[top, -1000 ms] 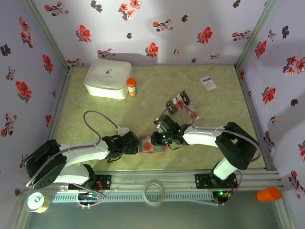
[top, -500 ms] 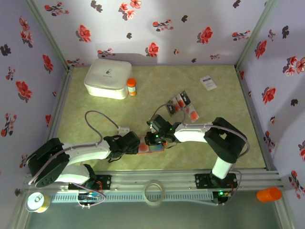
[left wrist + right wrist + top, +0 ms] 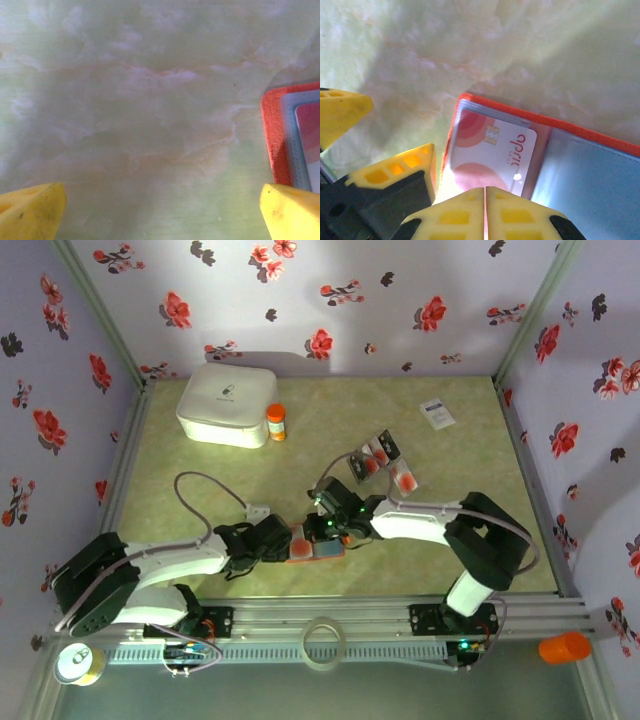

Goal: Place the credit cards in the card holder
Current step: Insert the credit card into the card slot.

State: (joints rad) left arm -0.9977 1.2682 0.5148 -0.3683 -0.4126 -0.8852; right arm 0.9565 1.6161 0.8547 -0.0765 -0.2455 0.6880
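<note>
Broadly, the green marbled tabletop (image 3: 330, 410) carries a white box (image 3: 228, 403) at its far left. Near the front edge, the left pincer (image 3: 160, 210) stands spread wide with nothing between its fingers, one fingertip just beside the left edge of the opened card holder (image 3: 318, 548). The right pincer (image 3: 485, 200) is closed tight, its tips at the near edge of a credit card (image 3: 490, 150) lying on the holder's left panel. Whether it pinches that card I cannot tell. The loose credit cards (image 3: 380, 460) lie fanned farther back, well apart from the holder.
</note>
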